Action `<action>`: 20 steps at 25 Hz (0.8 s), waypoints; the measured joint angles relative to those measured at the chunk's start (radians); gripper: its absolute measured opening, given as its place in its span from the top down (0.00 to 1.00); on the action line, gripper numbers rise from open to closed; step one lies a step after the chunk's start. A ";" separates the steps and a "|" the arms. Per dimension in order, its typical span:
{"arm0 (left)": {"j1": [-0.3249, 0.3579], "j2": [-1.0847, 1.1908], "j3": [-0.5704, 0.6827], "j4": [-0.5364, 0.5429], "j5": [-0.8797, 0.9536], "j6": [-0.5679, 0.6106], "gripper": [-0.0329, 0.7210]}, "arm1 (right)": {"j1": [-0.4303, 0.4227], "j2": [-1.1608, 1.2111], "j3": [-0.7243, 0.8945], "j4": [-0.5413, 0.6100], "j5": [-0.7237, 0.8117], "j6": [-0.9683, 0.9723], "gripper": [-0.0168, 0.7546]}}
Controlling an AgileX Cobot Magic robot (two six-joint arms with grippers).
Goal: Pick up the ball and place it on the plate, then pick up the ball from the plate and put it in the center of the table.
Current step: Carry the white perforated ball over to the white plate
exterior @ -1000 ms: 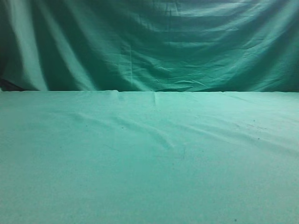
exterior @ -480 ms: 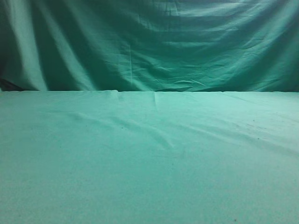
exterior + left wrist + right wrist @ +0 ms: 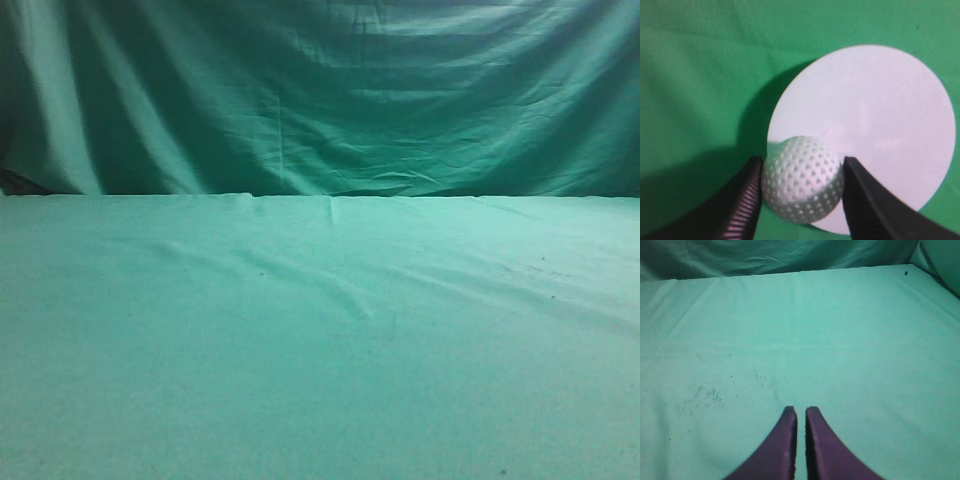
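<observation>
One ball, white and dimpled, sat pinched between the two dark fingers of the left gripper, one finger pressed on its nine o'clock side and the other on its three o'clock side. In the left wrist view it overlapped the seven o'clock edge of a round white plate; whether it touched the plate or hung just above it could not be told. The plate lay on the green cloth of the table, with a dark shadow spreading from its nine o'clock rim.

Further out, the right gripper hovered over bare cloth, its purple fingers drawn nearly together with only a thin slit between them and nothing held. Faint dark specks marked the cloth towards its ten o'clock.

Compared with the exterior pictures of a second and half a second before, nothing differed: the same wrinkled table surface under the same draped green backdrop, with the ball, plate and both arms outside that view.
</observation>
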 joint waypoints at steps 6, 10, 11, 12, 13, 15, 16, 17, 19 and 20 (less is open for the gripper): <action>0.001 0.003 -0.097 -0.186 0.097 0.115 0.09 | 0.000 0.000 0.000 0.000 0.000 0.000 0.91; 0.001 0.003 -0.202 -0.457 0.235 0.280 0.22 | 0.000 0.000 0.000 0.000 0.000 0.000 0.91; 0.001 0.003 -0.225 -0.523 0.264 0.317 0.32 | 0.000 0.000 0.000 0.000 0.000 0.000 0.91; 0.001 0.003 -0.244 -0.571 0.294 0.361 0.41 | 0.000 0.000 0.000 0.000 0.000 0.000 0.91; 0.001 0.003 -0.255 -0.622 0.317 0.401 0.54 | 0.000 0.000 0.000 0.000 0.000 0.000 0.91; 0.001 -0.015 -0.262 -0.693 0.345 0.467 0.80 | 0.000 0.000 0.000 0.000 0.000 0.000 0.91; 0.001 -0.026 -0.266 -0.708 0.356 0.488 0.86 | 0.000 0.000 0.000 0.000 0.000 0.000 0.91; 0.001 -0.043 -0.266 -0.722 0.360 0.500 0.90 | 0.000 0.000 0.000 0.000 0.000 0.000 0.91; -0.001 -0.085 -0.268 -0.728 0.361 0.514 0.96 | 0.000 0.000 0.000 0.000 0.000 0.000 0.91; -0.008 -0.103 -0.268 -0.728 0.361 0.518 0.96 | 0.000 0.000 0.000 0.000 0.000 0.000 0.91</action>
